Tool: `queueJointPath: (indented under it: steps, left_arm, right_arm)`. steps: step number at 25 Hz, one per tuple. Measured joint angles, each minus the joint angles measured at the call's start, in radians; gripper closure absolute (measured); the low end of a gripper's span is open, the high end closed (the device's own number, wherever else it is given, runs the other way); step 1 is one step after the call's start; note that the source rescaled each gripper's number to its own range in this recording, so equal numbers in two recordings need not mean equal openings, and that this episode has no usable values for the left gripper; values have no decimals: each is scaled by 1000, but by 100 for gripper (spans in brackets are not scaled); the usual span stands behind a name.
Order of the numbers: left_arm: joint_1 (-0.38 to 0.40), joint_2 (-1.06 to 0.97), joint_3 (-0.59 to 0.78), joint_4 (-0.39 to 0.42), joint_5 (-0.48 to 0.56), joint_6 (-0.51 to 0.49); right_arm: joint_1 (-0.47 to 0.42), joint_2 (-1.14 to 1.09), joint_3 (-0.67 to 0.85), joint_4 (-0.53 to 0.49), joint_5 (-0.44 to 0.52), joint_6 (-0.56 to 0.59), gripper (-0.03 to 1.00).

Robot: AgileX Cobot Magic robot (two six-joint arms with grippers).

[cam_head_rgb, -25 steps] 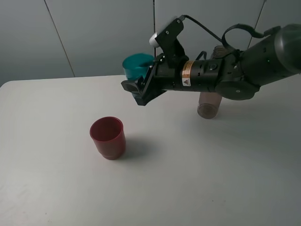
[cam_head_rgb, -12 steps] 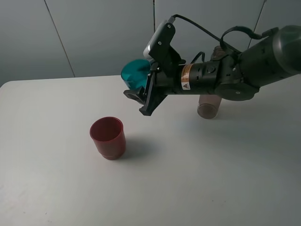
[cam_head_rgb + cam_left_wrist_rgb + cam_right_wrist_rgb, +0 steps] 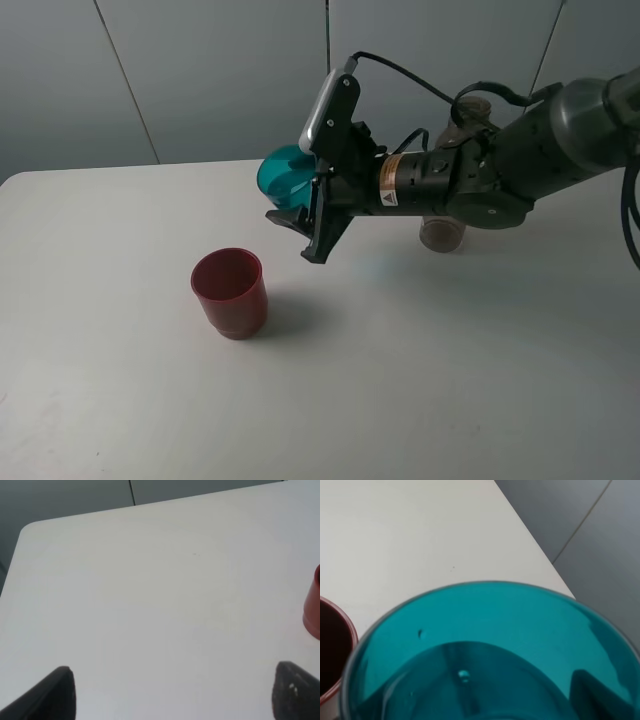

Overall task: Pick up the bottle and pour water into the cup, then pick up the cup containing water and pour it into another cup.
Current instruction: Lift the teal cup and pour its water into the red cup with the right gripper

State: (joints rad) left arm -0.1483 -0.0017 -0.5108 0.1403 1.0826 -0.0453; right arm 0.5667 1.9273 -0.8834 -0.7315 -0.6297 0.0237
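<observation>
Over the last second the right arm's wrist has rolled and come down a little, so the teal cup [image 3: 284, 172] now leans farther over. Its mouth faces up and to the left. The cup is held in the air above the surface [image 3: 120, 400], up and to the right of the red cup [image 3: 229, 292] and well apart from it, not over its opening. The right end effector [image 3: 300, 215] is clamped on the teal cup, its dark fingers closed against the cup's wall.

In the right wrist view the teal cup [image 3: 480, 645] fills most of the picture. A few small drops cling to its inner wall, and whether any water is leaving it cannot be told. The rim of the red cup [image 3: 332, 650] shows at the edge, lower than the teal one.

The red cup stands upright on the surface, mouth up. The bottle [image 3: 440, 234] stands behind the right arm, which hides most of it; only its brownish base is clear.

The left end effector [image 3: 175, 695] hangs over bare surface with its fingertips [image 3: 57, 692] spread wide apart and nothing between them. The side of the red cup [image 3: 314, 605] shows at that view's edge.
</observation>
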Motion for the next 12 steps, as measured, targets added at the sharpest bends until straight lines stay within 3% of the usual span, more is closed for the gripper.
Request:
queueJointPath:
  steps: [12]
  left_arm:
    - [0, 0, 0, 0, 0, 0]
  right_arm:
    - [8, 4, 0, 72, 6, -172, 91]
